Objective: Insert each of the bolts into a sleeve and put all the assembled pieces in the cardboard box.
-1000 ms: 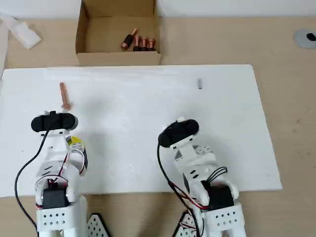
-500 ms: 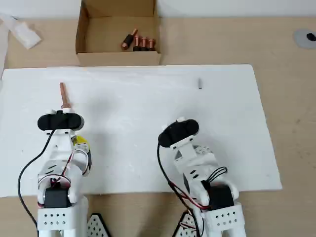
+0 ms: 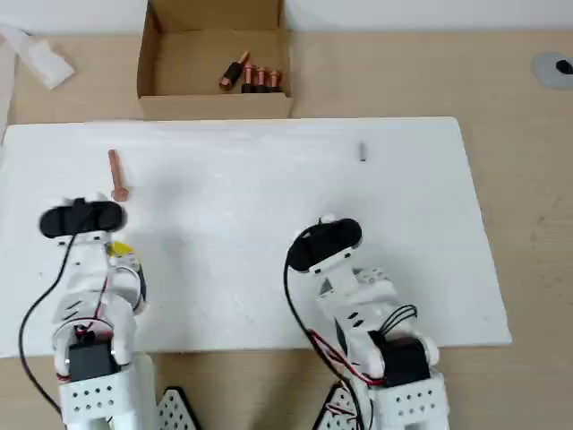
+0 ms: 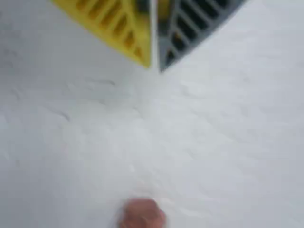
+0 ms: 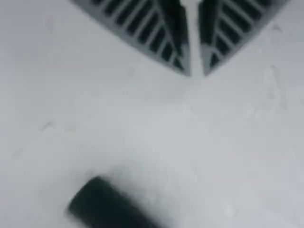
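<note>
A copper bolt (image 3: 115, 174) lies on the white mat (image 3: 269, 296) at the far left, and its head (image 4: 141, 214) shows in the left wrist view. My left gripper (image 4: 154, 65) is shut and empty, its yellow and grey fingertips together a short way short of the bolt. A small thin grey piece lies alone at the mat's back right; the dark sleeve (image 5: 105, 204) in the right wrist view is hidden from the high view by the right arm. My right gripper (image 5: 194, 71) hangs shut and empty over bare mat near the middle. The cardboard box (image 3: 152, 63) at the back holds several assembled pieces (image 3: 252, 77).
The left arm (image 3: 81, 219) stands near the mat's left edge, the right arm (image 3: 327, 244) near its centre. A white scrap (image 3: 40, 55) lies on the wooden table at the back left. A grey disc (image 3: 555, 68) sits at the far right.
The left arm first swung right over the bolt's head, then back left, so the whole bolt shows again. The right arm has hardly moved.
</note>
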